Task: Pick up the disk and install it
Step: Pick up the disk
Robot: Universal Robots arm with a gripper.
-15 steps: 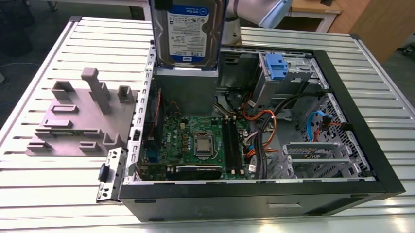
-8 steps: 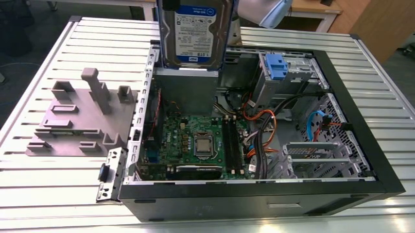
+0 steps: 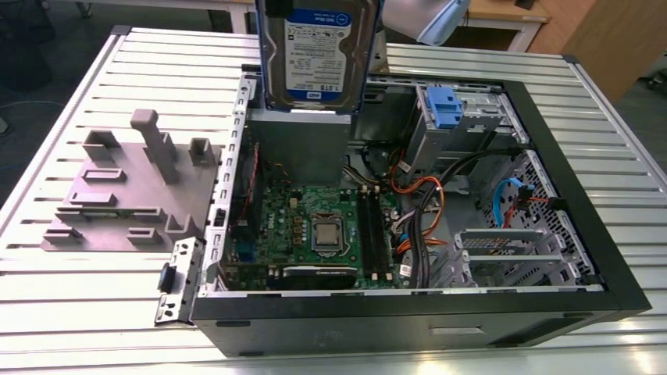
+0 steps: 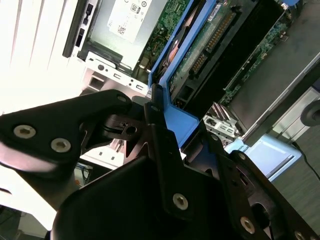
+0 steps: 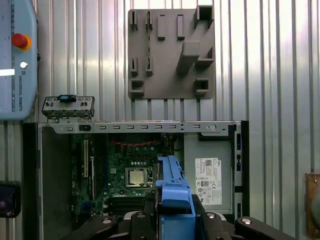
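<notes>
The disk (image 3: 312,51), a silver-grey drive with a white-and-blue label in a blue bracket, hangs upright above the back of the open computer case (image 3: 583,266). In both wrist views the bracket shows edge-on: the disk (image 5: 172,192) sits over the motherboard, and the underside of the disk (image 4: 210,45) shows its green circuit board. My gripper (image 4: 175,120) is shut on the disk's blue bracket, with black fingers (image 4: 160,130) pressed against either side. In the first wrist view the gripper (image 5: 175,212) clamps the bracket from both sides.
Inside the case lie the motherboard (image 3: 312,226), orange and black cables (image 3: 427,211), a drive bay with a blue latch (image 3: 443,105) and a grey box with a white sticker (image 5: 207,175). A grey fixture plate (image 3: 125,195) lies beside the case on the slatted table (image 3: 73,297). A pendant (image 5: 15,60) lies nearby.
</notes>
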